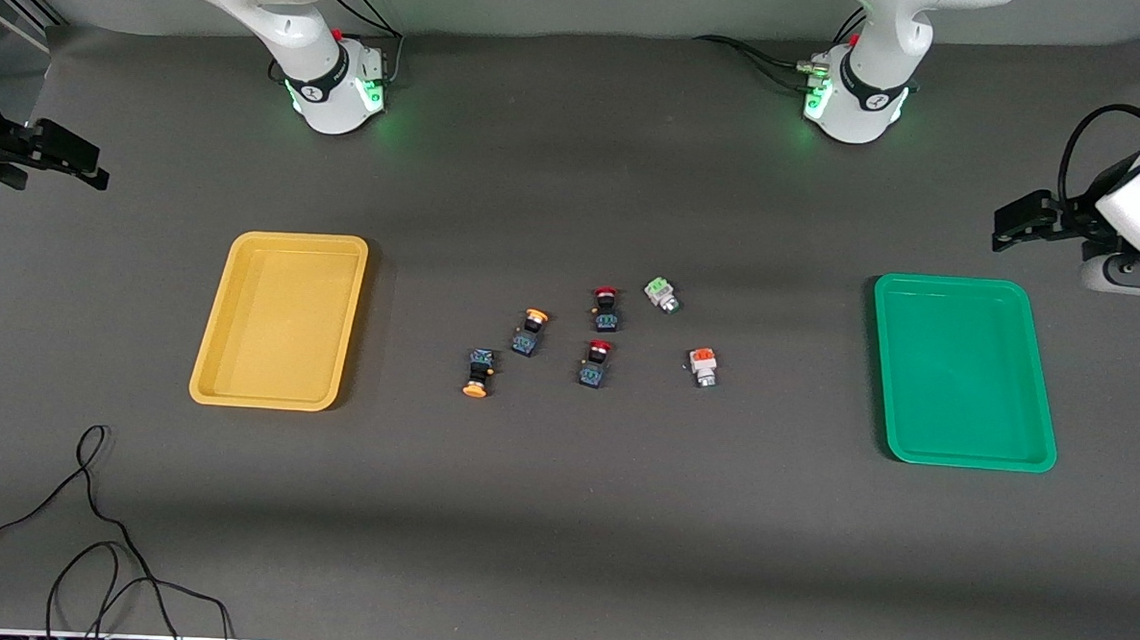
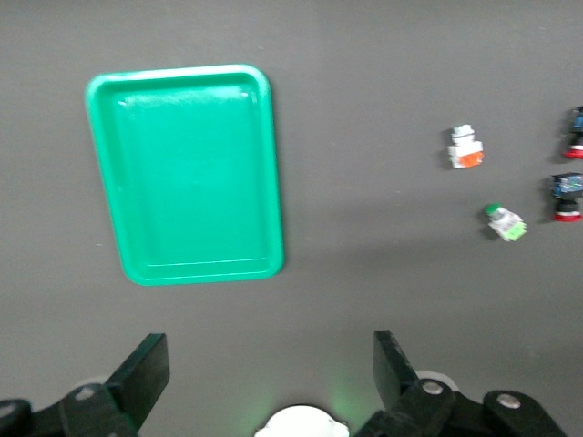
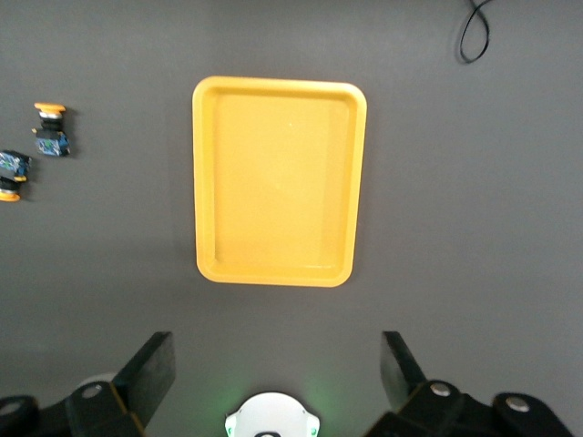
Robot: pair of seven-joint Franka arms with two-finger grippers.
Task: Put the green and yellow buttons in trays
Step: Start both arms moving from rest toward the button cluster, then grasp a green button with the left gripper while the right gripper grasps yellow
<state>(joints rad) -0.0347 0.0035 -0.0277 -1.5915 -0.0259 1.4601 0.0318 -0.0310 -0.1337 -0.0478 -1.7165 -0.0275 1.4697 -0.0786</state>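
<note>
Six buttons sit mid-table btwn 2 trays: 2 yellow-capped point(image 1: 477, 373) point(image 1: 529, 331), 2 red-capped point(image 1: 605, 308) point(image 1: 596, 362), 1 pale green point(image 1: 662, 293), 1 orange-red point(image 1: 703, 366) (last two nearest the green tray). Yellow tray point(image 1: 211, 348) lies toward the right arm's end, green tray point(image 1: 1037, 374) toward the left arm's end, both w/ bare mat all round. Left gripper point(image 1: 1002, 230) and right gripper point(image 1: 95, 172) wait up at the table's ends, fingers apart, holding nothing.
</note>
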